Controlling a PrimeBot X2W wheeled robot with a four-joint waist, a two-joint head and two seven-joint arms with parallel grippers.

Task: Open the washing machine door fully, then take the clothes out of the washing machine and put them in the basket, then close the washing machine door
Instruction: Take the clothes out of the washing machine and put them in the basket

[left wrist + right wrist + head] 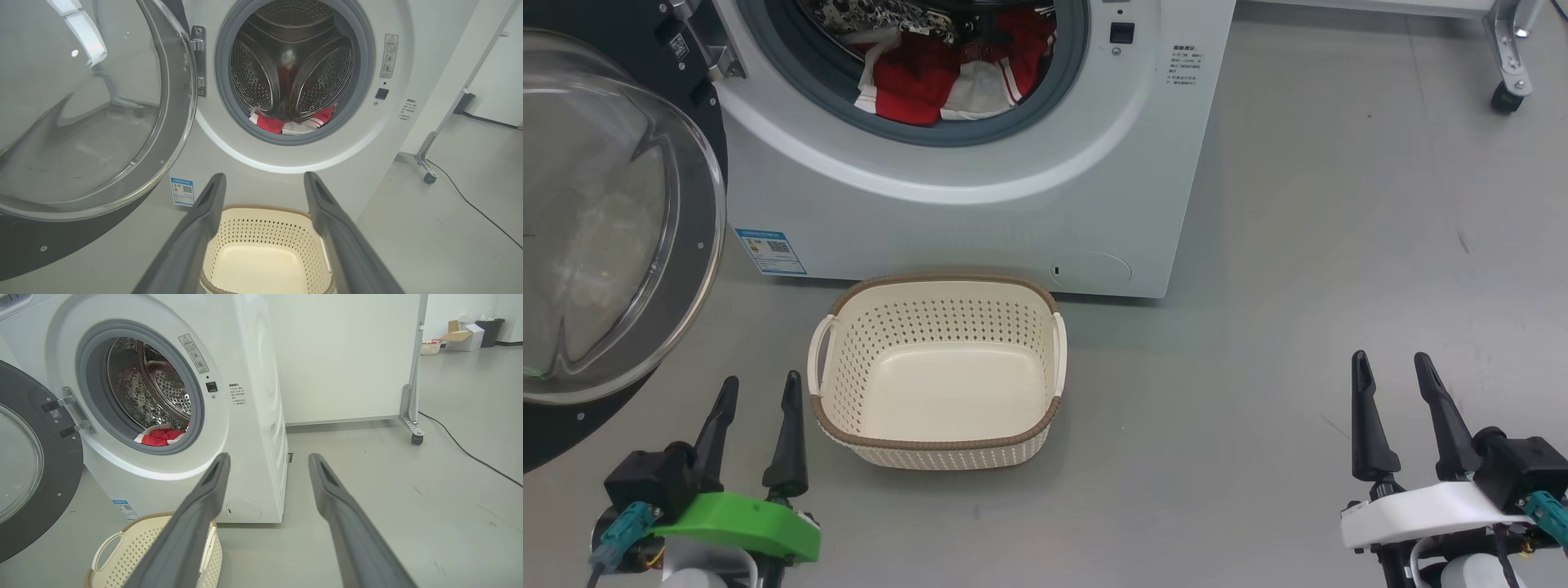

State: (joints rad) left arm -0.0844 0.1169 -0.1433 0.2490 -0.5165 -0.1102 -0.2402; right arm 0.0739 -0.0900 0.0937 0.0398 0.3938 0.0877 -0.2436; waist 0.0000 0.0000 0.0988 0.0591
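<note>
Grey floor [1339, 245]; clothes [915, 86] inside washing machine [1013, 220]

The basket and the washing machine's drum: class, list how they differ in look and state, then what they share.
The basket is cream plastic with a brown rim; the drum is shiny steel. The basket is empty; the drum holds the red clothes. The basket opens upward; the drum opens forward. Both have perforated walls.

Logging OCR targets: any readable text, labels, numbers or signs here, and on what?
Nothing reads as words.
Blue label, washing machine lower corner: QR code, print too small.
Warning sticker, front face: triangle sign, text blurred.
Print block below the black button: too blurred.
</note>
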